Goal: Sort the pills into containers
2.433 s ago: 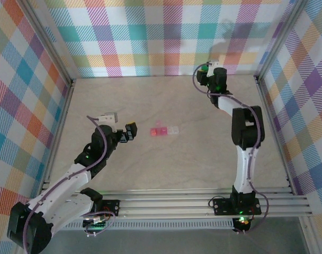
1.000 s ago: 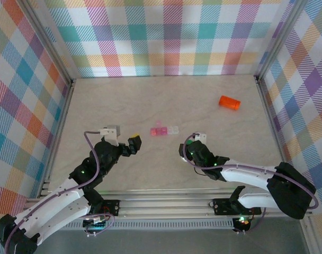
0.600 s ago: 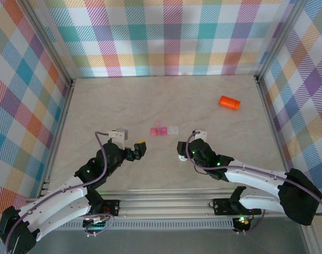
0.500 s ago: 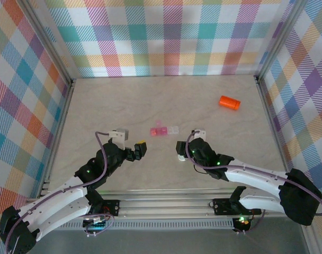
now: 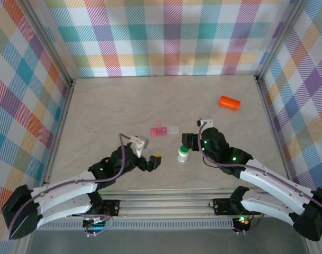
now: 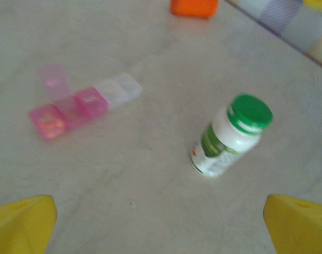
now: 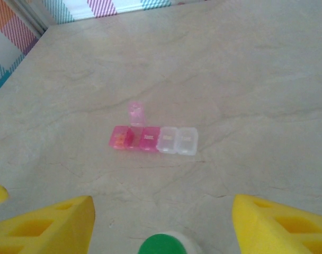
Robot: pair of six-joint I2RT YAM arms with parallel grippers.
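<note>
Top external view: small white bottle with green round cap (image 5: pixel 183 154) upright on the desk (image 5: pixel 150 100); left tool (image 5: pixel 154 161) and right tool (image 5: pixel 190 141) both spread apart, empty.

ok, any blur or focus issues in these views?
Left wrist: soft all over, white bottle and pill organizer smeared, likely motion blur. Right wrist: pill organizer fairly crisp, green cap cropped at the bottom edge. Top external: sharp, evenly lit, no glare.

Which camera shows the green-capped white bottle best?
The left wrist view: the white bottle is whole and large, cap and label visible. The top external view has it small; in the right wrist view its cap top pokes in at the bottom edge.
</note>
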